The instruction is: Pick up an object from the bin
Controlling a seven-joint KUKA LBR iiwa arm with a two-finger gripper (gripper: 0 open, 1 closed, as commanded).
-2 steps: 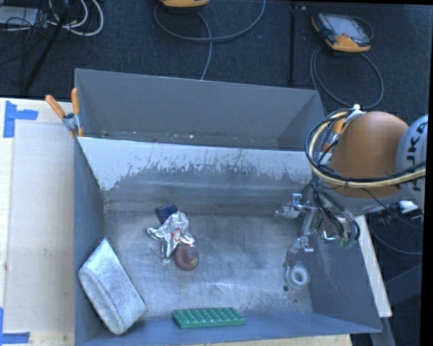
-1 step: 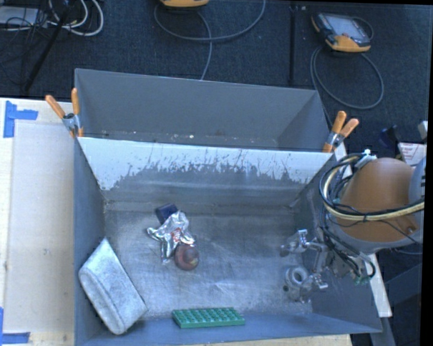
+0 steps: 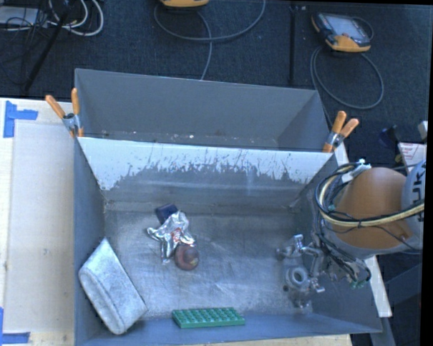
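While I am hanging my gripper (image 3: 301, 277) by the right wall of the bin (image 3: 202, 182), unable to tell its spread or any hold, foil (image 3: 172, 230) and ball (image 3: 188, 258) are lying touching, the green brick (image 3: 208, 317) apart, leftward.

In the bin (image 3: 202, 168), a crumpled wrapper (image 3: 172, 233) lay left of centre, a ball (image 3: 188, 258) touching its near side. A pad (image 3: 111, 287) lay in the near-left corner, a brick (image 3: 207, 318) along the near wall. I hung at the right end.
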